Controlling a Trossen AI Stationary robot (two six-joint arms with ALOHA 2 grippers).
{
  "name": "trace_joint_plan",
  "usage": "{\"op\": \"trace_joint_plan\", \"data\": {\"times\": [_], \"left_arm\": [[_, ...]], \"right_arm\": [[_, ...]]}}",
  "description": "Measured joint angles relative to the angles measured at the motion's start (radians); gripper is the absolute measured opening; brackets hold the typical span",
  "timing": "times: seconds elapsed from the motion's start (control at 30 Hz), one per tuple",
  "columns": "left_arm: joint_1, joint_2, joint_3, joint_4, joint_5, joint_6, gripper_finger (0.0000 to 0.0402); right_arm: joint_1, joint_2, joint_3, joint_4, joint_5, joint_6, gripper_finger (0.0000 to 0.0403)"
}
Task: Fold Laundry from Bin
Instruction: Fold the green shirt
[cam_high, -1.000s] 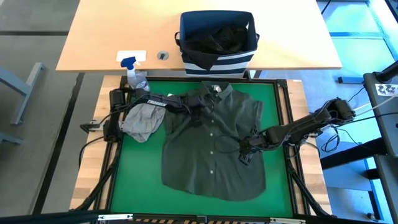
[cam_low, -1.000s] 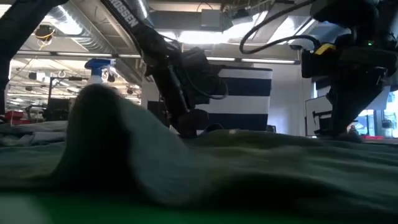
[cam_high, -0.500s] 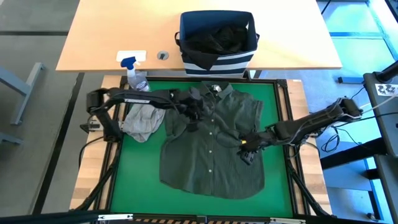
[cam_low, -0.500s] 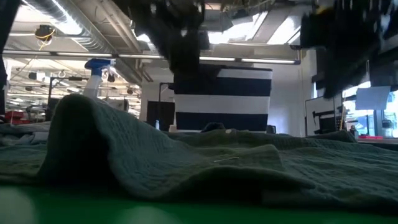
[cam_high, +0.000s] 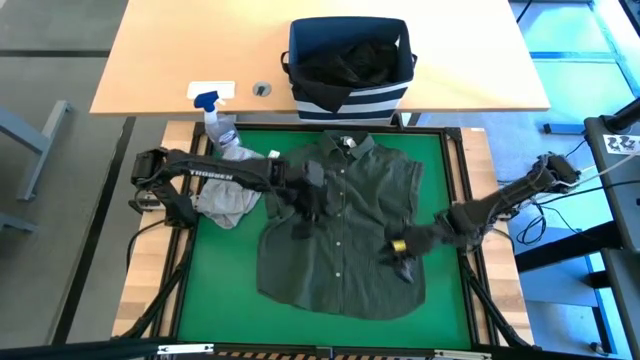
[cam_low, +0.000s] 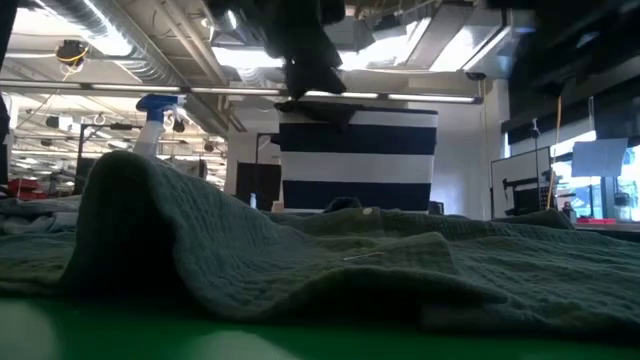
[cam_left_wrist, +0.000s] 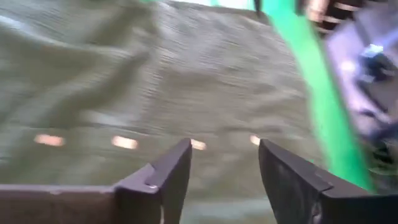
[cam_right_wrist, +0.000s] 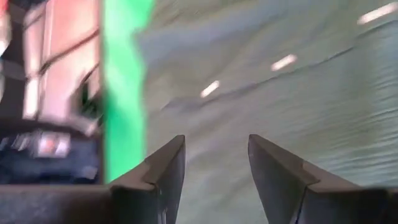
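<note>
High view: I see the dark olive green shirt (cam_high: 343, 228) spread flat across the middle of the green mat (cam_high: 445, 165), collar toward twelve o'clock. The navy striped bin (cam_high: 350, 58) stands past the mat at twelve o'clock on the pale wooden table (cam_high: 160, 50), with black cloth (cam_high: 352, 60) inside it. A light grey garment (cam_high: 228, 195) lies crumpled at nine o'clock, just beside the shirt. A spray bottle (cam_high: 217, 120) stands at about ten o'clock. My left gripper (cam_high: 308, 203) hangs over the shirt's left half; in the left wrist view its jaws are parted with nothing between them. My right gripper (cam_high: 403, 252) is over the shirt at about four o'clock, its jaws likewise apart and empty above the cloth.
</note>
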Motion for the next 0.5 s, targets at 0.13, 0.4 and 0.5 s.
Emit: {"op": "trace_joint_plan", "data": {"times": [0.13, 0.4, 0.5], "left_arm": [[-0.170, 0.001, 0.000, -0.103, -0.039, -0.083, 0.0202], [-0.518, 0.008, -0.039, -0.172, -0.280, -0.317, 0.0194], [-0.611, 0.008, -0.091, -0.162, -0.332, -0.436, 0.0192]], "right_arm": [[0.194, 0.062, 0.000, 0.097, 0.049, 0.034, 0.0180], [0.448, 0.272, 0.008, 0.270, 0.097, 0.094, 0.0226], [0.477, 0.348, 0.032, 0.275, 0.048, 0.080, 0.0235]]}}
